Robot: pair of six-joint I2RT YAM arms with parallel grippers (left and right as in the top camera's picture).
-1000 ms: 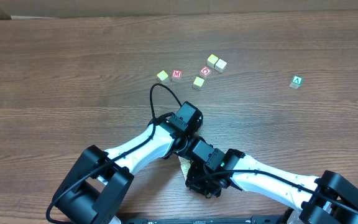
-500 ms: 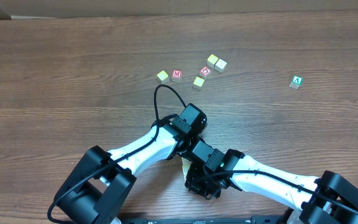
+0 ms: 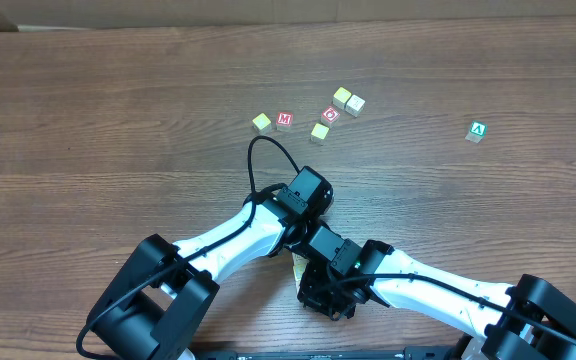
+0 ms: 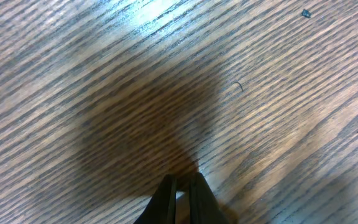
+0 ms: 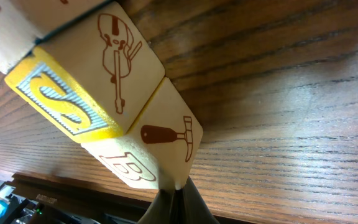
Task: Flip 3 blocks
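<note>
Overhead, both my arms reach in over the wooden surface point(image 3: 88, 100), their grippers close together by the near blocks. My left hand point(image 4: 182, 186) is closed on nothing, with only bare wood beneath its tips. My right hand point(image 5: 174, 200) is closed too, its tip just beside a huddle of picture blocks point(image 5: 114, 68) by the near edge. The pale blocks point(image 3: 319, 131) I take for my targets lie loosely toward the far edge, mixed with two red-lettered blocks point(image 3: 284, 120). No flip is in hand. The next move calls for opening my left hand about where it is, and closing it again.
</note>
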